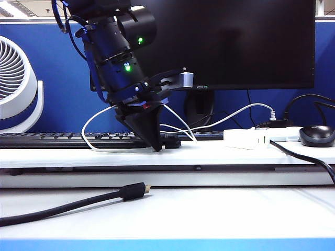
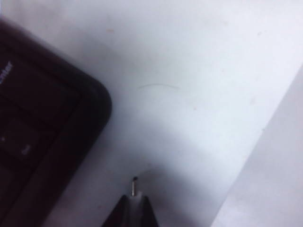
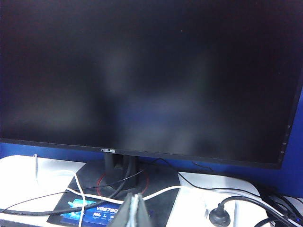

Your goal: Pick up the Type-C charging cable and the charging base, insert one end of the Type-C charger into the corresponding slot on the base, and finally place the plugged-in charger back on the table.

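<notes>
My left gripper [image 1: 157, 148] points down onto the raised shelf [image 1: 220, 155] of the table [image 1: 220, 209], just in front of the keyboard's right end. In the left wrist view its jaws [image 2: 135, 200] are shut on the small plug end of the Type-C charging cable [image 2: 135, 187], whose metal tip sticks out past the fingertips. The thin white cord [image 1: 85, 130] loops out to the left of the gripper. The charging base [image 1: 245, 139], a small white block, lies on the shelf well to the right. My right gripper [image 3: 134, 208] is shut and empty, facing the monitor; the exterior view does not show it.
A black keyboard [image 1: 63, 139] [image 2: 42, 142] lies beside the left gripper. A thick black cable with a gold-tipped plug [image 1: 133, 192] rests on the lower table. A monitor [image 1: 230, 42], mouse [image 1: 316, 135], fan [image 1: 13, 83] and power strip [image 1: 287, 134] stand around the shelf.
</notes>
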Available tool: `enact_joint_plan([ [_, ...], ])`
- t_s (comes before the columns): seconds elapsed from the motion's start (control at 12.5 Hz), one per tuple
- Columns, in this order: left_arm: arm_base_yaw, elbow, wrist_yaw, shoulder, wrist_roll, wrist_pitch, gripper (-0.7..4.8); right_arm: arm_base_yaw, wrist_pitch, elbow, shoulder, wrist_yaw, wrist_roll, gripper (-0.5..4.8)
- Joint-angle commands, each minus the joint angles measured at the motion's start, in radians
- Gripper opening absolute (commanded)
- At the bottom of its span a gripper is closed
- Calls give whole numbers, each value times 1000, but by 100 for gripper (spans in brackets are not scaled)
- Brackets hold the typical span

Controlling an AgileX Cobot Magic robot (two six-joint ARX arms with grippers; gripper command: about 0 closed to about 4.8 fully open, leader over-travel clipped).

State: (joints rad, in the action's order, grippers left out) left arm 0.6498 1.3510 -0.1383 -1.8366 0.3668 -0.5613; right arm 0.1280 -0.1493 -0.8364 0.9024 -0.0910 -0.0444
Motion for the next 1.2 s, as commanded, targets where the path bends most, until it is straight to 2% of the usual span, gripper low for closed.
enact_joint_plan([
  [0.08, 0, 24, -39, 17, -1, -59, -6, 0, -4, -4, -2, -28, 0, -1],
  [0.24, 0, 71, -165, 45, -28, -90, -6, 0, 0, -4, -2, -92, 0, -1],
  [0.48, -2, 187, -335, 92, -94, -88, -6, 0, 73, -4, 2, -95, 0, -1],
  [0.72, -2, 298, -419, 114, -94, -93, -6, 0, 136, -4, 11, -95, 0, -1],
  [0.88, -2, 357, -422, 155, -93, -95, -6, 1, 200, -18, 138, -198, 31, -1],
  [0.96, -2, 357, -417, 168, -93, -96, -6, 1, 259, -47, 176, -206, 77, -1],
  [1.04, -2, 357, -348, 198, -94, -96, -6, 1, 418, -157, 291, -249, 161, -1],
  [1.2, -2, 357, -307, 219, -107, -93, -6, 1, 486, -248, 391, -275, 172, -1],
])
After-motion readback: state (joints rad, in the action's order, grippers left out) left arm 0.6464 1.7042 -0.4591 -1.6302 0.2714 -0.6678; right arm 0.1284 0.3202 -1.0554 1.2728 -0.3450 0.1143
